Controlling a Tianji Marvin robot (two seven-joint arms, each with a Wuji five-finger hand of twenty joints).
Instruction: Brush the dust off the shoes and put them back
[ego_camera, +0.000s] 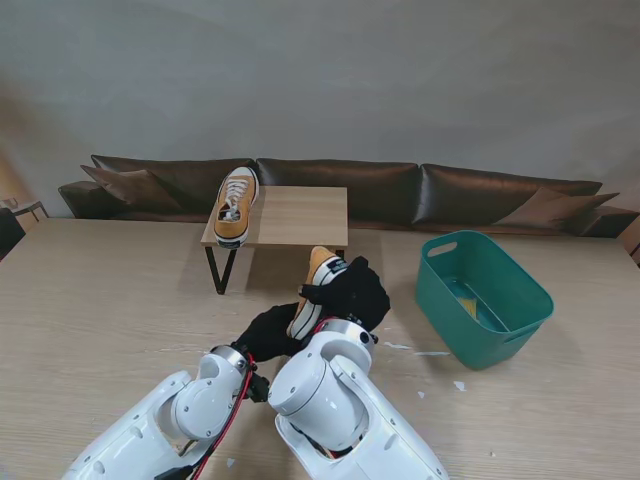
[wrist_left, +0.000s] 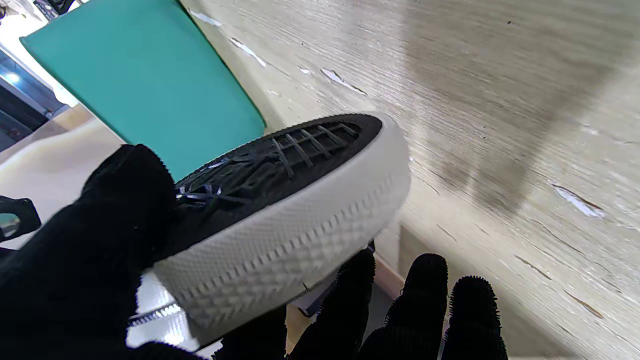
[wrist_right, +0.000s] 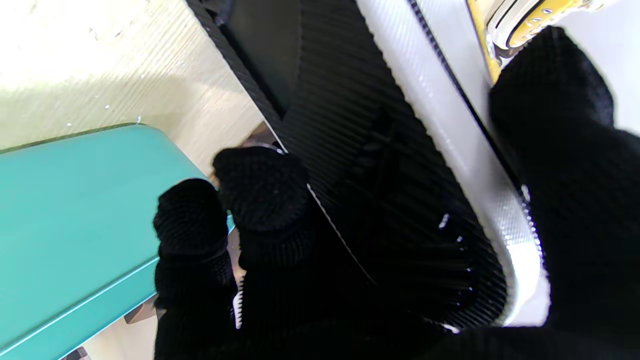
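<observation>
One tan sneaker (ego_camera: 236, 203) rests on a small wooden rack (ego_camera: 300, 215) at the far middle of the table. The other tan sneaker (ego_camera: 318, 283) is held off the table, tipped on its side, by both black-gloved hands. My left hand (ego_camera: 268, 333) grips its nearer end; my right hand (ego_camera: 352, 290) wraps its right side. The left wrist view shows the black sole and white rubber wall of the held sneaker (wrist_left: 300, 215) between thumb and fingers (wrist_left: 425, 290). In the right wrist view the ribbed sole of the sneaker (wrist_right: 400, 165) lies under my right hand (wrist_right: 270, 300).
A teal bin (ego_camera: 520, 320) stands to the right of the hands, with a yellow thing (ego_camera: 468, 300) inside that I cannot identify. White flecks (ego_camera: 430, 353) lie on the table beside the bin. A brown sofa (ego_camera: 400, 190) runs along the table's far edge.
</observation>
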